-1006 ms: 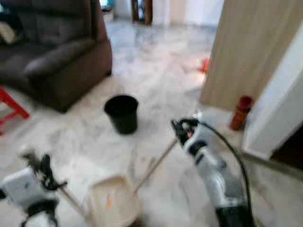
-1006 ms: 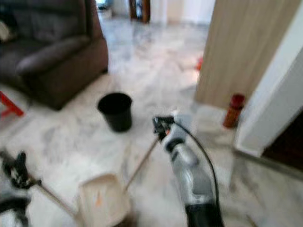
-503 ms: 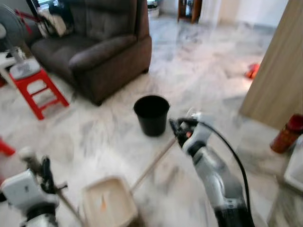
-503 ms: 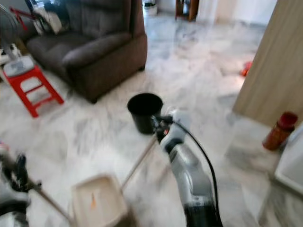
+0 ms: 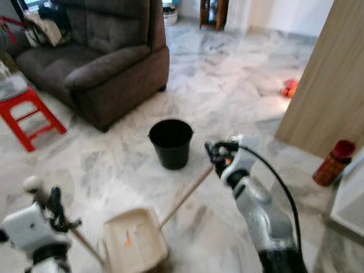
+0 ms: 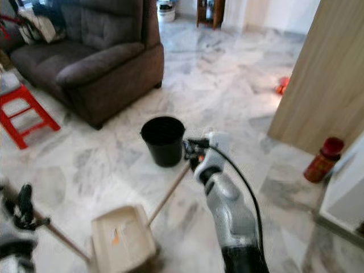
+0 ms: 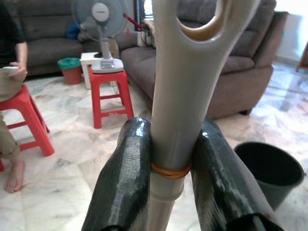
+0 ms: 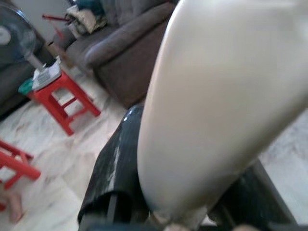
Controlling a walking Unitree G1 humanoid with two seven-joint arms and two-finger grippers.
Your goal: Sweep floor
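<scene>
While the robot is standing on the pale marble floor, its left gripper is clamping the cream dustpan handle, one black finger pressing on each side just above an orange band. That handle is running down to the cream dustpan, which is hanging low over the floor in front of the robot with a small orange scrap lying in its tray. The right gripper is closing on the top of the broom handle, a pale stick slanting down toward the dustpan's far edge; in the right wrist view the black fingers are hugging the cream grip. A black bucket is standing upright just beyond the right gripper, its inside too dark to tell what it is holding. Behind it a brown sofa and a red stool are standing, and a red bottle is standing near the wooden panel.
</scene>
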